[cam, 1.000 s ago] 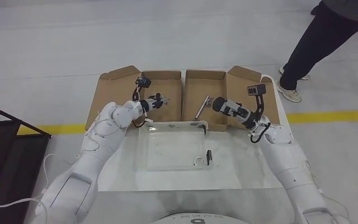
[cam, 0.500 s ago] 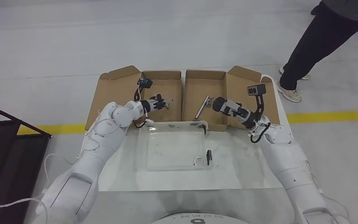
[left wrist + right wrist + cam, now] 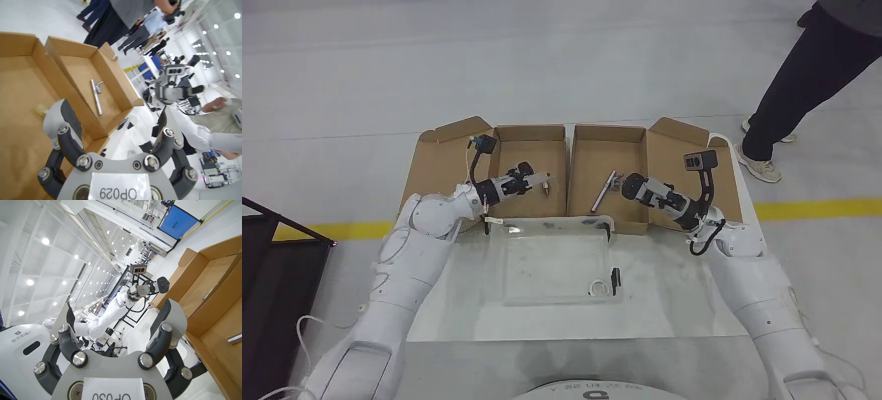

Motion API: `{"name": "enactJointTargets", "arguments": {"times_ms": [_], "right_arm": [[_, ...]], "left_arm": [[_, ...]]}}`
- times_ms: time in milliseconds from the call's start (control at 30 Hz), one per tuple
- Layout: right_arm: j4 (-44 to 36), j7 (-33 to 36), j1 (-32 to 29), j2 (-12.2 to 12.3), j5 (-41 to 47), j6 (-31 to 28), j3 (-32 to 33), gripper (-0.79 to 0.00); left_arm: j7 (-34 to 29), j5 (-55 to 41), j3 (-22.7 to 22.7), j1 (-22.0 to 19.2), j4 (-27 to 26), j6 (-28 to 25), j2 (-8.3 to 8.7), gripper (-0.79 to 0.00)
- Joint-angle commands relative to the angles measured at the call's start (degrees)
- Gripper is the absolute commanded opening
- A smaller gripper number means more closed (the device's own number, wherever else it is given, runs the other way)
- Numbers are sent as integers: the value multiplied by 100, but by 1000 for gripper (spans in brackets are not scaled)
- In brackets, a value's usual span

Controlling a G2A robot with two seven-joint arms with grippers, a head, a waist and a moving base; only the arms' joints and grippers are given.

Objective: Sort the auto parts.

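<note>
The left gripper (image 3: pixel 537 181) has lifted and drawn back a little over the left box (image 3: pixel 542 152), jaws spread (right gripper (image 3: pixel 616 183) unmoved, jaws spread too).

You are looking at a yellow floor line (image 3: pixel 822 208) running past the left and right edges of the table (image 3: pixel 672 295) | a black frame (image 3: pixel 267 285) standing off its left edge | a blue panel (image 3: pixel 177 220) standing far off in the hall

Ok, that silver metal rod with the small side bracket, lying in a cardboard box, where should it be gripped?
Probably on the plain shaft of the silver metal rod, away from its bracket. Come straight down and close across its width: it lies flat on the floor of the brown cardboard box, clear of the walls.
</note>
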Motion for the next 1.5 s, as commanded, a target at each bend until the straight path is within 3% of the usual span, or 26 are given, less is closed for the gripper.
{"name": "enactJointTargets", "arguments": {"times_ms": [0, 100, 400, 500, 700, 900, 1067, 1333, 1467], "right_arm": [[0, 0, 0, 0, 0, 0, 0, 0], [0, 0, 0, 0, 0, 0, 0, 0], [0, 0, 0, 0, 0, 0, 0, 0], [0, 0, 0, 0, 0, 0, 0, 0], [0, 0, 0, 0, 0, 0, 0, 0], [0, 0, 0, 0, 0, 0, 0, 0], [0, 0, 0, 0, 0, 0, 0, 0], [0, 0, 0, 0, 0, 0, 0, 0], [0, 0, 0, 0, 0, 0, 0, 0]], "left_arm": [[-365, -336, -114, 241, -379, -168, 62, 0], [-771, -675, -179, 478, -745, -246, 122, 0], [-752, -639, -176, 483, -757, -235, 123, 0], [-539, 80, -84, 540, -973, -339, 136, 0], [-94, 1793, 347, 589, -1091, -1061, 120, 0], [325, 2809, 878, 607, -1059, -1473, 63, 0], [540, 2395, 1103, 544, -780, -1309, 15, 0], [540, 2395, 1103, 544, -780, -1309, 15, 0], [696, 3135, 1149, 614, -1105, -1112, 32, 0]]}}
